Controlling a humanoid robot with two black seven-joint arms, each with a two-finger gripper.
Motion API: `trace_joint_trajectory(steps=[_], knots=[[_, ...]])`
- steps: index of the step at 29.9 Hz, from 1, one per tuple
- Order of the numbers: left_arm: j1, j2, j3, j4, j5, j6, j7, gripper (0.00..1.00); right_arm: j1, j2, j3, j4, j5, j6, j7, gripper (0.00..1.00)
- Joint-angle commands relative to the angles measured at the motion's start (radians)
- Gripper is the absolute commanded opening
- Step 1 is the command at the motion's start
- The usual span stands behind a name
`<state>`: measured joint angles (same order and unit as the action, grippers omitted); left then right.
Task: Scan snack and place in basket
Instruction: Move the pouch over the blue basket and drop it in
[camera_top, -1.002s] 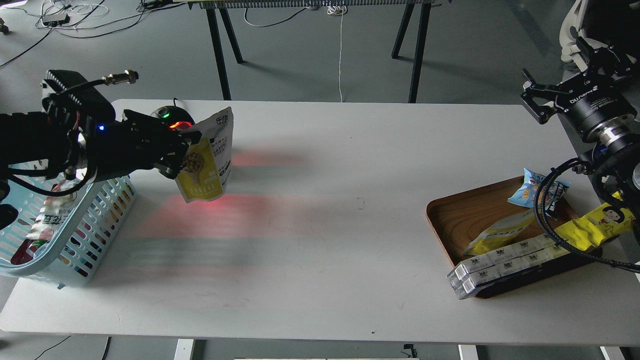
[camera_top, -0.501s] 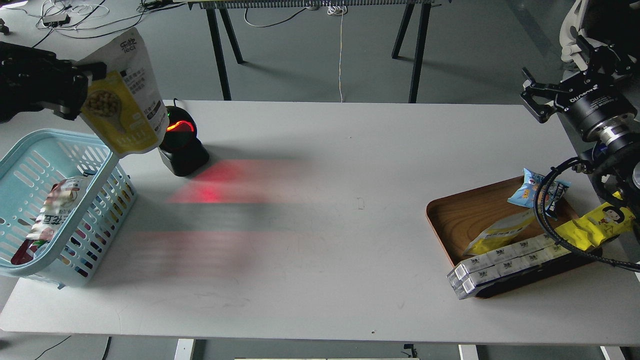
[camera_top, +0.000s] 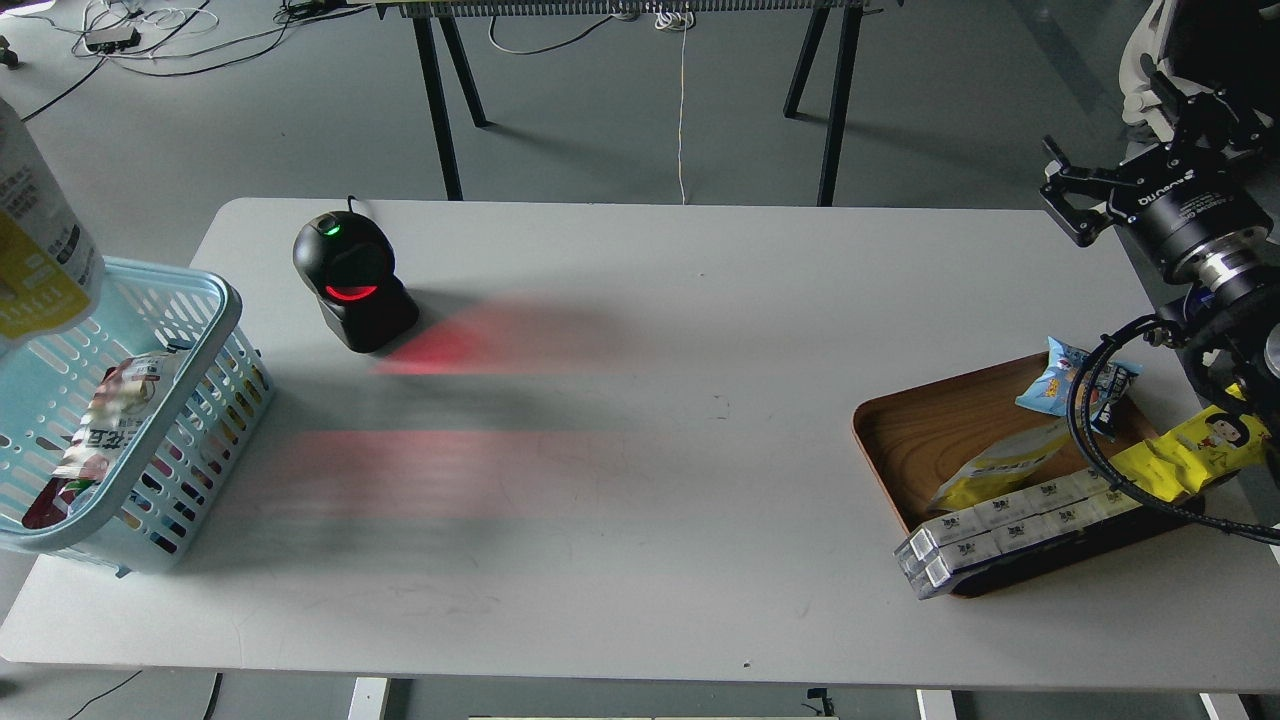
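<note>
Right gripper (camera_top: 1062, 205) hung past the table's far right corner, its dark fingers spread and empty; the left one was out of view. Glossy, the snack (camera_top: 35, 255) pouch showed half-cropped at the left edge, over the slotted plastic basket (camera_top: 205, 300). Matte table (camera_top: 640, 480) lay open between scanner (camera_top: 350, 285) and wooden tray (camera_top: 930, 440).

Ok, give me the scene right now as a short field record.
snack: at left frame edge, above the basket rim, partly cut off
basket: table's left end, holds a red-white packet
scanner: on table, red light lit
left gripper: out of view
right gripper: raised at right, holding nothing
tray: right, still holds packets
</note>
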<state>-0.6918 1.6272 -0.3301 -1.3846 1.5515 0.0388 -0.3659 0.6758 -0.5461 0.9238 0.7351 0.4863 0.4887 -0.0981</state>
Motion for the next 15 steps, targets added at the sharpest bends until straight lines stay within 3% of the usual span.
trace_joint_trajectory(steps=[1,15], knots=[[0.000,0.019,0.083,0.004,-0.036,0.058,-0.018,0.00,-0.001,0.000,-0.005,0.000,0.000,0.000,0.000,0.98],[0.002,-0.039,0.384,0.007,-0.047,0.274,-0.016,0.00,-0.002,0.000,-0.010,0.000,-0.002,0.000,0.000,0.98]])
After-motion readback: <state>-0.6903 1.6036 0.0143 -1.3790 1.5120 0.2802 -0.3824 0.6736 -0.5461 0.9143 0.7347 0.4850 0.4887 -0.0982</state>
